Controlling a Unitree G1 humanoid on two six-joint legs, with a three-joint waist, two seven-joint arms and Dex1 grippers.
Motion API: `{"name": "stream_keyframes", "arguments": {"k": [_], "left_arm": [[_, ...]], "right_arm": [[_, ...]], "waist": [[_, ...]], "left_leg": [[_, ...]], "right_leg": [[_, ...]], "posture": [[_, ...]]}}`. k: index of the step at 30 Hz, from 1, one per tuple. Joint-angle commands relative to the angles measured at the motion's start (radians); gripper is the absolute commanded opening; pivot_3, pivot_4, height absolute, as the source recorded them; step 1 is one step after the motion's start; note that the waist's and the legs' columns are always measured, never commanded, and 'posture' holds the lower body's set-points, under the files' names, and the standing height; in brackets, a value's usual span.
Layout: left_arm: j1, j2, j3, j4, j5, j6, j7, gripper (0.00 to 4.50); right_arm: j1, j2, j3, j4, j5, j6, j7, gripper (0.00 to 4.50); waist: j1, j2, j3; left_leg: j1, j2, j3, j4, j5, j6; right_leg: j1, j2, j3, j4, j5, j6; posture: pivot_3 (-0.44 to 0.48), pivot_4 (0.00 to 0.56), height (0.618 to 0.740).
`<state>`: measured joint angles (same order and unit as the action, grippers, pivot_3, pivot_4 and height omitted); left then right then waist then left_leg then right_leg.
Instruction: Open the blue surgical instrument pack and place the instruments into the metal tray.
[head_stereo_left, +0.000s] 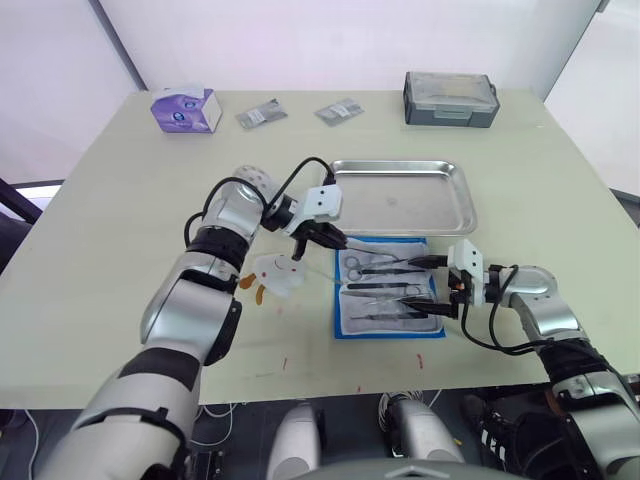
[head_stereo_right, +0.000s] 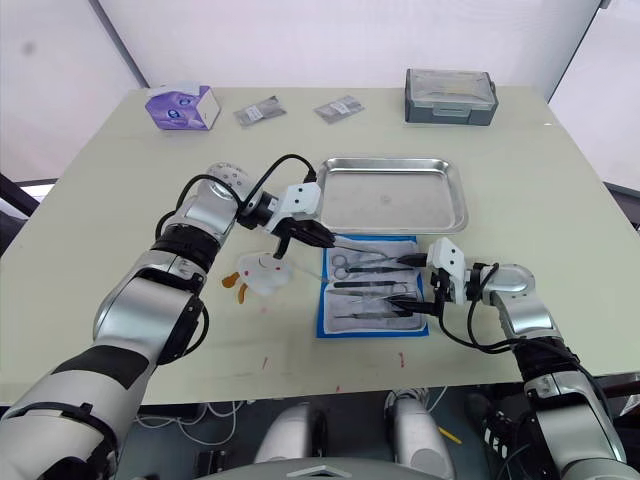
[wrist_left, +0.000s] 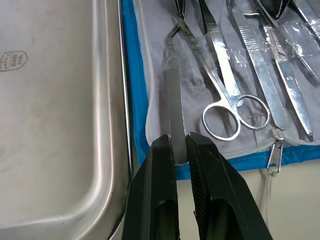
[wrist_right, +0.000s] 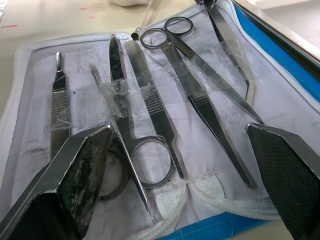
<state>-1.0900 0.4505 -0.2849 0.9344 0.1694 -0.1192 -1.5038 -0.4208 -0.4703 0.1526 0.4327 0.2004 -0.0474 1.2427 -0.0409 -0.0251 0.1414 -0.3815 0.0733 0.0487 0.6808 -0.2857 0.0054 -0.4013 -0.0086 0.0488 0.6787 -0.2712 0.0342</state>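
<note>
The blue surgical instrument pack (head_stereo_left: 390, 333) lies opened flat on the table, just in front of the metal tray (head_stereo_left: 400, 168). Several instruments rest on its grey lining, among them ring-handled scissors (wrist_left: 220, 100) and straight forceps (wrist_right: 150, 110), some under clear tape. My left gripper (wrist_left: 181, 142) is at the pack's left end beside the tray's rim, shut on the near end of a slim flat forceps (wrist_left: 173, 100). That forceps' far end lies on the lining. My right gripper (head_stereo_left: 440, 285) stands open at the pack's right end, its fingers (wrist_right: 85, 165) spread and down on the lining beside the instruments.
A purple tissue box (head_stereo_left: 186, 109), two grey sachets (head_stereo_left: 261, 114) and a grey lidded box (head_stereo_left: 451, 98) line the table's far edge. A crumpled white item with an orange piece (head_stereo_left: 277, 272) lies just left of the pack.
</note>
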Motion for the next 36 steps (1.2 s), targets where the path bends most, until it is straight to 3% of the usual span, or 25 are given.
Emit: {"name": "stream_keyframes", "arguments": {"k": [1,36], "left_arm": [[0.000,0.025,0.011,-0.059,-0.019,0.026,-0.004,0.04],[0.175,0.325,0.039,-0.517,-0.163,0.289,-0.060,0.04]], "right_arm": [[0.059,-0.014,0.074,0.079,-0.091,0.072,-0.027,4.50],[0.053,0.001,0.079,0.089,-0.088,0.066,-0.030,4.50]], "waist": [[0.000,0.000,0.000],[0.001,-0.001,-0.001]], "left_leg": [[0.000,0.000,0.000,0.000,0.000,0.000],[0.001,0.000,0.000,0.000,0.000,0.000]], "right_leg": [[0.000,0.000,0.000,0.000,0.000,0.000],[0.000,0.000,0.000,0.000,0.000,0.000]], "posture": [[0.000,0.150,0.731],[0.000,0.150,0.731]]}}
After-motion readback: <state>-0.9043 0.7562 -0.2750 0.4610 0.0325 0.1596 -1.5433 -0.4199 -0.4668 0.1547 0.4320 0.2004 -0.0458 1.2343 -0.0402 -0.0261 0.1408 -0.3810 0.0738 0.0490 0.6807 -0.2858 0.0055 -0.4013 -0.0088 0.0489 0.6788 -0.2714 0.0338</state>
